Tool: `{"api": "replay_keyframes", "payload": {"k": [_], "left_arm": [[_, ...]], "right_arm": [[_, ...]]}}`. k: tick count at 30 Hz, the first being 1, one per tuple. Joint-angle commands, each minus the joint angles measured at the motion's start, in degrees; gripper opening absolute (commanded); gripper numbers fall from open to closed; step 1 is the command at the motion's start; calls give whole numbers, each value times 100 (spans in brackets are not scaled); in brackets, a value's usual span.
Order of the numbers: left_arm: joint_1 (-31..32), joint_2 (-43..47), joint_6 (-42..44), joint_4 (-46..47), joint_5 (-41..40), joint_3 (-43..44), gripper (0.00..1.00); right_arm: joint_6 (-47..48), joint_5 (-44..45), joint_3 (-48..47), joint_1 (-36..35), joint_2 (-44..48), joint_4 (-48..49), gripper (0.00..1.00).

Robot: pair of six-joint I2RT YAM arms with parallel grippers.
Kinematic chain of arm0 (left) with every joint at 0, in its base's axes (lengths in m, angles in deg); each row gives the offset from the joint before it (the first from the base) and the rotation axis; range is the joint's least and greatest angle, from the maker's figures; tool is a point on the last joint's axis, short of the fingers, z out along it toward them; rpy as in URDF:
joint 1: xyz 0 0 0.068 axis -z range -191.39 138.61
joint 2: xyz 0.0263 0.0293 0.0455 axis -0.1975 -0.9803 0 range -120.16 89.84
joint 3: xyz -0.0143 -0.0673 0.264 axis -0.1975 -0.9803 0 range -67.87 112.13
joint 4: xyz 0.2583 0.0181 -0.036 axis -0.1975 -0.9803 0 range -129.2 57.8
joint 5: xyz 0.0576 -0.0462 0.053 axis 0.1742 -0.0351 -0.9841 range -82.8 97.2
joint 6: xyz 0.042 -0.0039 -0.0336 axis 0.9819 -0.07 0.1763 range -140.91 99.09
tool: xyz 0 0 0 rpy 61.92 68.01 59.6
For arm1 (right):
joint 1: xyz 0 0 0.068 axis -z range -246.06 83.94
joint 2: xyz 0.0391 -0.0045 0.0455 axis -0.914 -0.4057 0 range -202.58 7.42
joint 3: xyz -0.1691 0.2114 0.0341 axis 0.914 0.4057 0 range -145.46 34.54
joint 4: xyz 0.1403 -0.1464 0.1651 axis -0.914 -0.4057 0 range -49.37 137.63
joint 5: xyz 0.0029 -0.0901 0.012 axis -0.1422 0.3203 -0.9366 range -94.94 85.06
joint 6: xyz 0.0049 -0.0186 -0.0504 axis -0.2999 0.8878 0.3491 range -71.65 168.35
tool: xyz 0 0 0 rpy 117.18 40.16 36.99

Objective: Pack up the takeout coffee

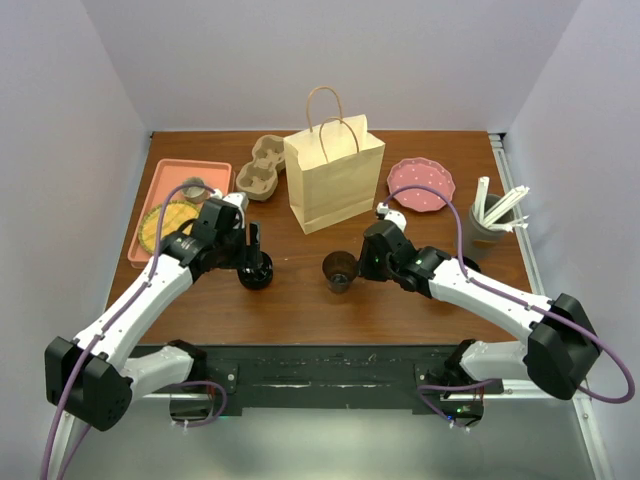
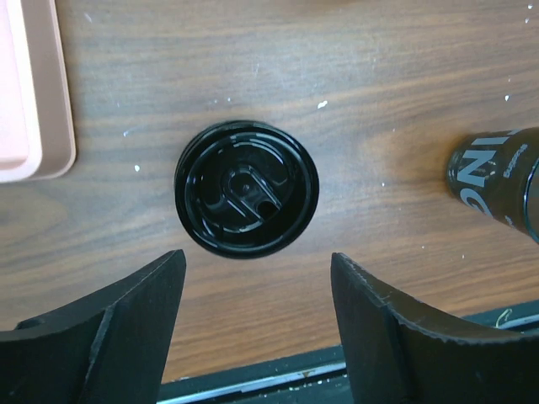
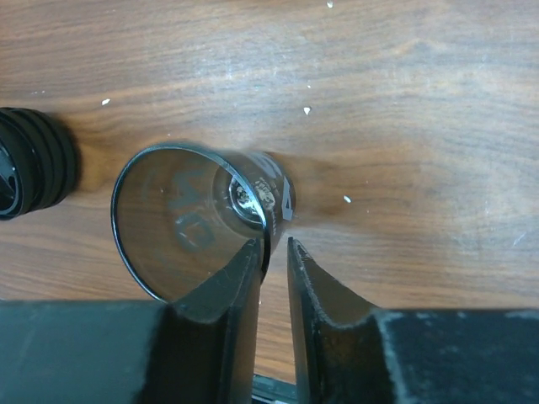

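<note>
Left hand (image 2: 257, 261) hangs released, stack of black lids just ahead. My right wrist view shows right hand (image 3: 274, 246) astride the rim of the lidless cup (image 3: 181, 223); clenched or not, I can't tell.

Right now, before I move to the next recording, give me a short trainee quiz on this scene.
1. True or false: the cup at the right gripper has a lid on it.
2. The left gripper, above the black lid, is: A) shut on it; B) open, not touching it; C) out of view.
3. In the top view, what tan thing sits just left of the paper bag?
Key: 1 false; 2 B; 3 the cup carrier.
</note>
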Motion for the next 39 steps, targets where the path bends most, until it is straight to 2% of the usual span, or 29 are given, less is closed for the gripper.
{"api": "replay_keyframes", "payload": {"k": [1,7,14,18,23,32,37,39], "left_arm": [[136,-135,146,394,-191,-48,71],[505,-381,-47,701,-428,-189,66],[673,-891,14,1079,-595,-110,63],[743,-1225,58,1193,-736,-119,61],[822,-1515,93,1378,-701,-48,55],[980,-1911,67,1255,-903,101,48],[1042,-1885,76,1185,-929,180,33],[1059,-1832,93,1141,-912,215,23]], "right_arm": [[-309,331,-304,-33,147,-423,30],[-309,375,-902,-33,867,-1443,46],[-265,322,-973,-33,1895,-1963,54],[-379,463,-955,-42,2203,-2280,56],[-388,577,-1008,-42,2406,-2526,57],[-353,612,-1043,-33,2353,-2535,58],[-318,612,-1035,-33,2283,-2491,59],[-318,612,-1043,-33,2274,-2465,59]]}}
